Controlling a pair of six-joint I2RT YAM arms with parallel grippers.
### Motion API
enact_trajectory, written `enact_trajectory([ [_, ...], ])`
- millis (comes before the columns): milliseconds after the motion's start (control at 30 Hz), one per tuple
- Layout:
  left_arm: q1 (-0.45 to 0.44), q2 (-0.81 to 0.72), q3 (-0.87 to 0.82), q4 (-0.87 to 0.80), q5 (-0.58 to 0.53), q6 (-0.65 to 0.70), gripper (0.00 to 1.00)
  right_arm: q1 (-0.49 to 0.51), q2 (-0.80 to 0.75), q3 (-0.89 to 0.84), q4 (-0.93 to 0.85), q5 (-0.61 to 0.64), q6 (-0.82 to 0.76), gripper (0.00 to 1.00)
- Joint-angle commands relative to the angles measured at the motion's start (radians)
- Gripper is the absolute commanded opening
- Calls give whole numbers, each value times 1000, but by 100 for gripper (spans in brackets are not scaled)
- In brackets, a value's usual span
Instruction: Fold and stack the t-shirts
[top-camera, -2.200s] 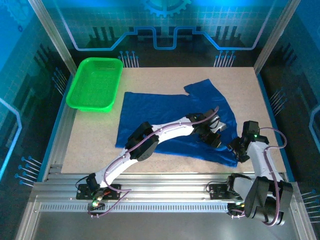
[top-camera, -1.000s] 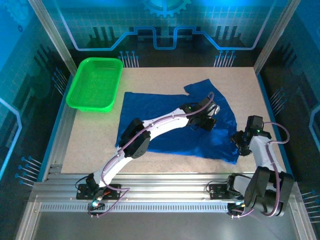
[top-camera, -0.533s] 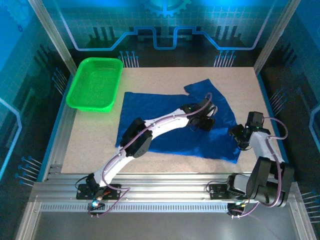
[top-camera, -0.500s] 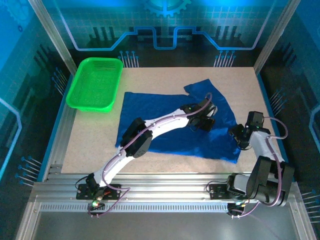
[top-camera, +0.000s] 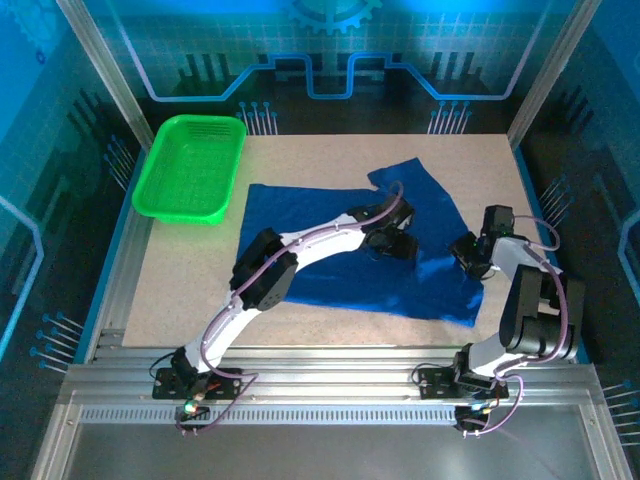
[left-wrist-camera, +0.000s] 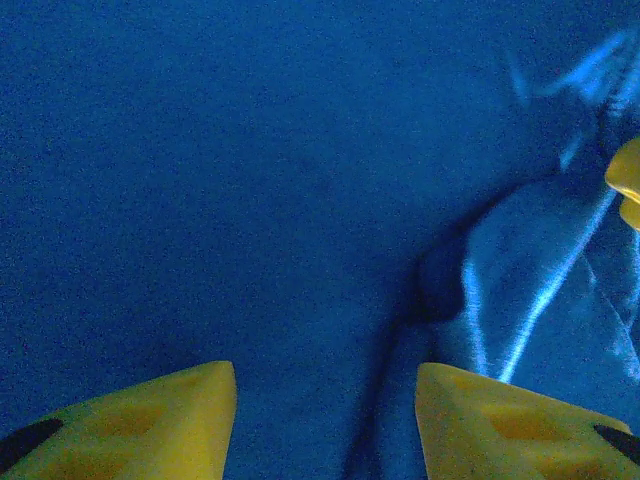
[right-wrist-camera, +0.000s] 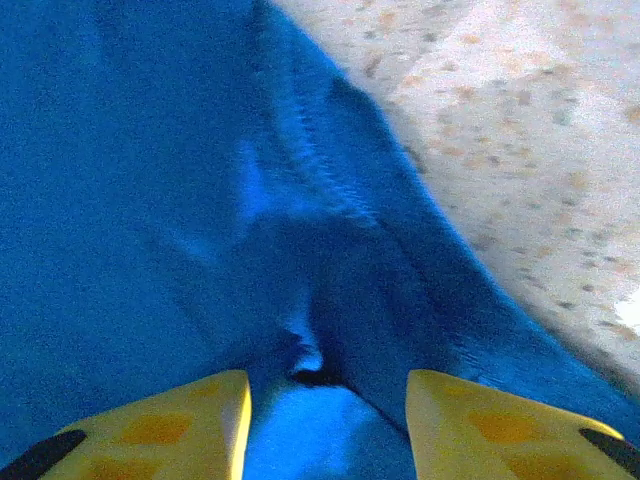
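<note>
A royal-blue t-shirt (top-camera: 300, 215) lies spread across the middle of the speckled table (top-camera: 330, 150), flat on its left half and rumpled along its right side, with its far-left corner just beside a green basket (top-camera: 190, 165) that stands at the table's far-left corner. The left gripper (top-camera: 392, 240) reaches over the shirt and hangs low above its middle. Seen from the left wrist, its yellow fingers (left-wrist-camera: 170, 420) stand well apart over blue cloth, a dark crease running up between them. The right gripper (top-camera: 466, 252) sits at the shirt's right edge. In the right wrist view its yellow fingers (right-wrist-camera: 180, 425) are likewise spread wide, straddling a raised fold of cloth beside a stitched hem, with bare tabletop just beyond. Neither pair of jaws is clamped on the fabric.
</note>
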Motion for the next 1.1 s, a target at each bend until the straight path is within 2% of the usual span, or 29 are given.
enact_trajectory([
  [0,18,-56,-50,70,49,-80,51,16,40,47,3,29,5,40],
  [100,23,-55,-77,114,85,-117,51,13,64,60,-10,66,9,33],
  [267,23,-30,-68,207,210,-158,51,13,98,81,4,73,13,11],
  [400,22,-8,-69,271,276,-202,48,14,42,81,-30,137,-10,4],
  [567,19,32,-59,306,321,-228,43,-4,20,83,-48,155,-26,1],
  [833,16,84,-10,223,294,-207,40,-10,27,121,-73,212,-10,0],
  [1067,14,109,2,221,306,-218,39,-10,57,129,-91,205,3,0],
])
